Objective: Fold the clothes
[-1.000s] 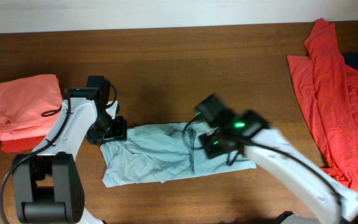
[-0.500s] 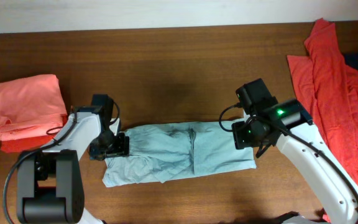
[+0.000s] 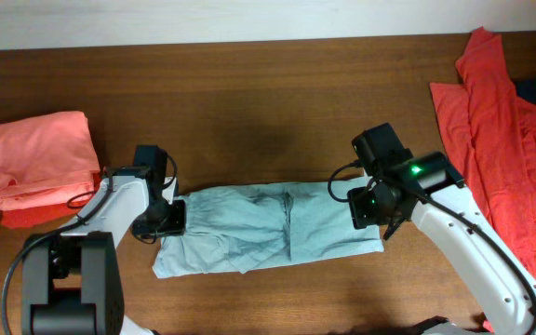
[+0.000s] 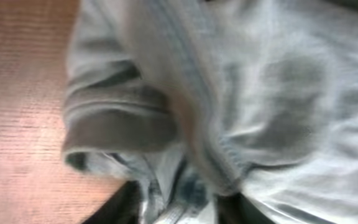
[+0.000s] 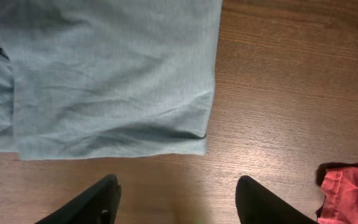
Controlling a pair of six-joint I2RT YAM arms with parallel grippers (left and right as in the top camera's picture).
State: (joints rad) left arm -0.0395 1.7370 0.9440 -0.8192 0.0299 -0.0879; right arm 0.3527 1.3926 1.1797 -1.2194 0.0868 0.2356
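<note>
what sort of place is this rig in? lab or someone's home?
Probably a lab bench set up for laundry folding: bare wooden table, grey-blue T-shirt laid out, folded salmon-pink stack left, red pile right.

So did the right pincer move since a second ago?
Yes. In the overhead view the right pincer slid from over the middle of the grey-blue T-shirt to its right-hand edge, closer to the red clothes pile.

Soft, even light from above left only faint shadows on the table [image 3: 249, 93]. The left wrist view was bright and blurred, its grey-blue T-shirt [image 4: 278, 93] out of focus; the right wrist view was sharp.
</note>
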